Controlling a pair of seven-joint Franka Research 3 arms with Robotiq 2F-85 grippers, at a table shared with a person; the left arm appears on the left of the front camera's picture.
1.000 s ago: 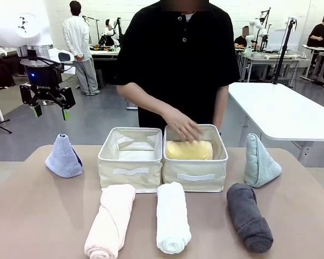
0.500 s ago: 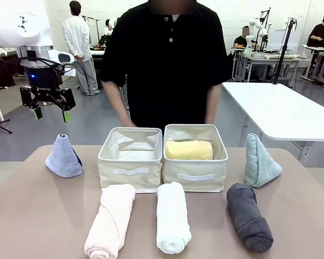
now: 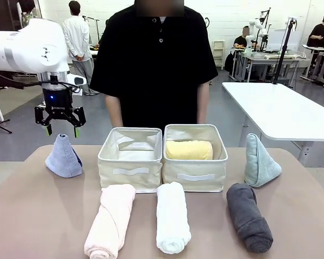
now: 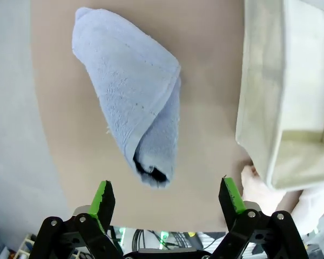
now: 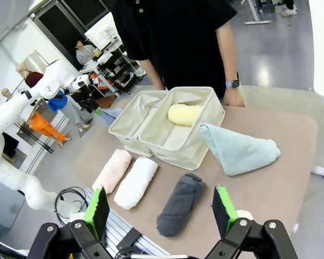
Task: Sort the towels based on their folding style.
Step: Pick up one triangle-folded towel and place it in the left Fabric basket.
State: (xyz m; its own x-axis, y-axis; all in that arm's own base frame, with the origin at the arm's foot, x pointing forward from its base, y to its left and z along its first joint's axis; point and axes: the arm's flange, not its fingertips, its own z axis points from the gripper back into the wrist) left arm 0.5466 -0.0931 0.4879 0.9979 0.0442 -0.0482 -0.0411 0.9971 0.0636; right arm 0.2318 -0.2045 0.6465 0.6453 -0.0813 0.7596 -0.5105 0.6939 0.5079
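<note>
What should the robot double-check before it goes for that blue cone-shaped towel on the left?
1. Left gripper open: ok, jaws wide apart and holding nothing.
2. Lined up with the blue cone towel: ok, it hovers just above the tip.
3. Cone free to lift: ok, it stands alone, apart from the left bin.
4. Left bin has room: ok; the yellow roll lies in the right bin.
5. Person's hand out of the bins: ok, at the far table edge.
6. Whether the soft cone keeps its shape when pinched: cannot tell.
</note>
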